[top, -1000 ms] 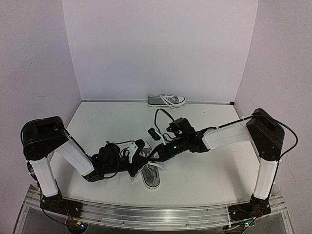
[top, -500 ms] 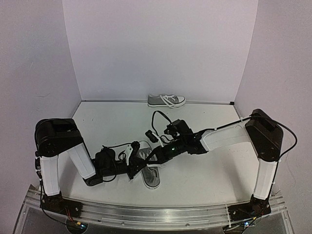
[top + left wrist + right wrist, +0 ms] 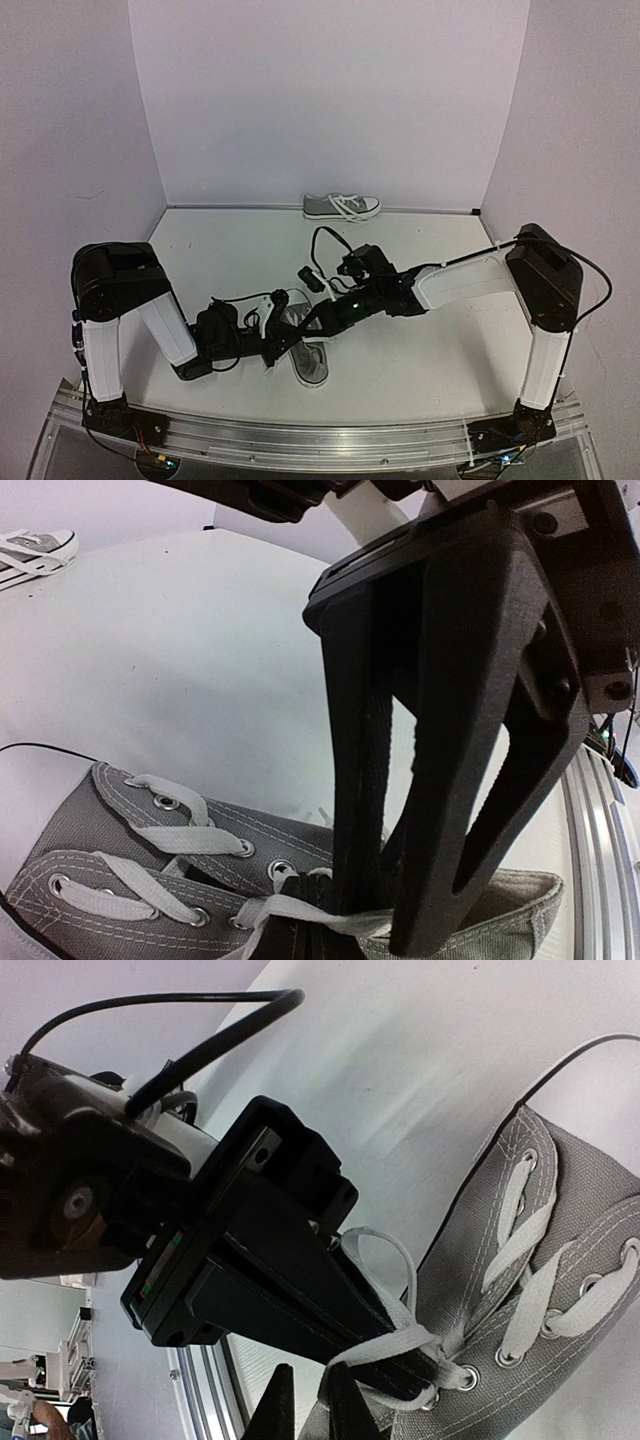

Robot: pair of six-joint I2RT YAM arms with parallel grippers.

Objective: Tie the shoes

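Showing the lace-handling stage of tying on the near shoe (image 3: 312,364), which lies at the front centre of the worktop (image 3: 430,365) between the two arms. The second shoe (image 3: 342,207) rests on its sole against the back wall, well apart from both arms; whether its laces are knotted is too small to tell.

The left end effector (image 3: 385,935) is closed, its fingertips pinching a strand of the white lace (image 3: 285,912) just above the top eyelets. In the right wrist view this strand crosses the tip of the left end effector and a small loop (image 3: 388,1252) of lace rises just beside it.

The right end effector (image 3: 308,1407) hovers close to that crossing with its fingers only slightly parted. A strand of white lace runs between them, but they are not closed on it.

As a judgement, the step in hand is forming the knot on the first shoe. One strand is secured and the other has yet to be taken, so the task is probably less than half done.

The next move appears to call for the right end effector to settle on the raised loop or the free strand. The left grip should keep its strand taut, so that pulling apart tightens the lace rather than dragging the light shoe.
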